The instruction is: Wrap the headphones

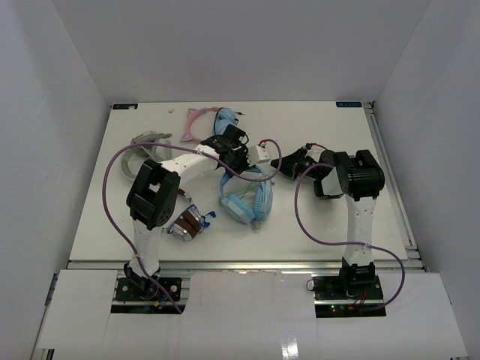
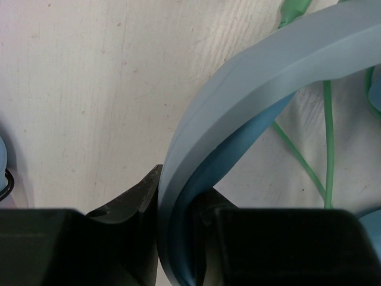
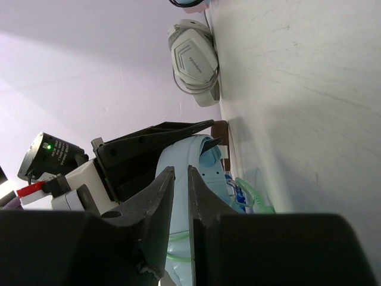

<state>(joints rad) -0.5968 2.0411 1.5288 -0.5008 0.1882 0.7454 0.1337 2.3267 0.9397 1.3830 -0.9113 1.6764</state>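
Left gripper (image 2: 178, 205) is clamping the headphones (image 2: 268, 65) between its jaws. Right gripper (image 3: 180, 179), just beside them, is showing a slit-narrow gap; grasp unclear.

Left claw (image 2: 177, 202) tight, right claw (image 3: 180, 174) near-closed.

**Legible text:** none in any view.

- White print on the black motor housing (image 3: 50, 156), beside a green light: too small to read.
- Faint mark on the grey earcup (image 3: 191, 56): illegible.
- Small blue stickers (image 1: 348, 104) at the far corners of the bench (image 1: 315, 225): unreadable.
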